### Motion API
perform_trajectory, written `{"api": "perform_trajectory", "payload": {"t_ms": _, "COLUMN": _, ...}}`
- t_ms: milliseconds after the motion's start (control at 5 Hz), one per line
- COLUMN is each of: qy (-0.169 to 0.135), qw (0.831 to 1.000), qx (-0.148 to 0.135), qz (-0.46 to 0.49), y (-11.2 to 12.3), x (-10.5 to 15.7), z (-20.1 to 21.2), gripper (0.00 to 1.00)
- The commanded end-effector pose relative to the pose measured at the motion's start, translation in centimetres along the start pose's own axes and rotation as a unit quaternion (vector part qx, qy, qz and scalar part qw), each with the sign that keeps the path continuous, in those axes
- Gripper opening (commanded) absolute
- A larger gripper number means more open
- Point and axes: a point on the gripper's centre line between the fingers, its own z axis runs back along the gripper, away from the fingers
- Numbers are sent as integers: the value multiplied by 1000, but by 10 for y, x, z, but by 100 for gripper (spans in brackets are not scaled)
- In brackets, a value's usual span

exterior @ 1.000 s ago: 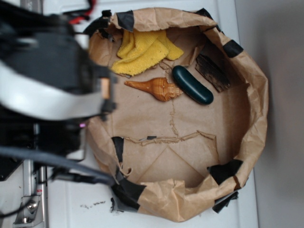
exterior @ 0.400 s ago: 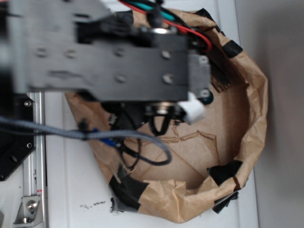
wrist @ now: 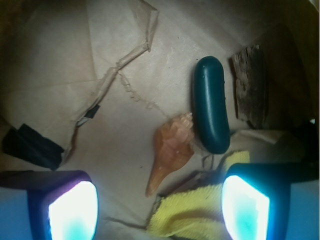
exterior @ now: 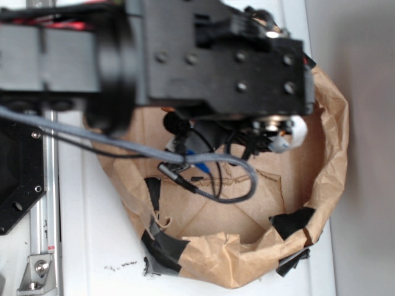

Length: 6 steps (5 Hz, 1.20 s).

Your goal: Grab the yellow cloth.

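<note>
In the wrist view the yellow cloth (wrist: 192, 215) lies at the bottom, between the middle and the right finger, on brown paper. My gripper (wrist: 159, 210) is open and empty above it, with its two fingertips (wrist: 75, 210) lit bright at the bottom corners. The cloth's right part is hidden behind the right fingertip. In the exterior view the arm (exterior: 203, 55) covers the cloth completely.
An orange-brown spiral shell (wrist: 170, 152) lies just beyond the cloth. A dark green oblong object (wrist: 211, 110) lies to its right, and a dark bark-like piece (wrist: 250, 92) further right. All sit in a crumpled brown paper bag (exterior: 321, 160) with black tape patches (exterior: 290, 222).
The arm has swung from the left side across the bag and further right, now covering the cloth, shell and green object in the exterior view.
</note>
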Motion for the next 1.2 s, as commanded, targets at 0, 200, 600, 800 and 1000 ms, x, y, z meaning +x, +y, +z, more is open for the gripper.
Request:
{"api": "perform_trajectory", "payload": {"t_ms": 0, "qy": 83, "qw": 994, "qx": 39, "qz": -63, "y": 29, "x": -15, "z": -77, "gripper": 100}}
{"api": "perform_trajectory", "payload": {"t_ms": 200, "qy": 103, "qw": 993, "qx": 38, "qz": -43, "y": 48, "x": -32, "z": -85, "gripper": 100}}
{"api": "perform_trajectory", "payload": {"t_ms": 600, "qy": 87, "qw": 996, "qx": 30, "qz": -4, "y": 52, "x": -44, "z": -77, "gripper": 0}}
{"api": "perform_trajectory", "payload": {"t_ms": 800, "qy": 74, "qw": 997, "qx": 18, "qz": 1, "y": 54, "x": -46, "z": -74, "gripper": 0}}
{"api": "perform_trajectory", "payload": {"t_ms": 1000, "qy": 65, "qw": 998, "qx": 14, "qz": 5, "y": 55, "x": -48, "z": -70, "gripper": 0}}
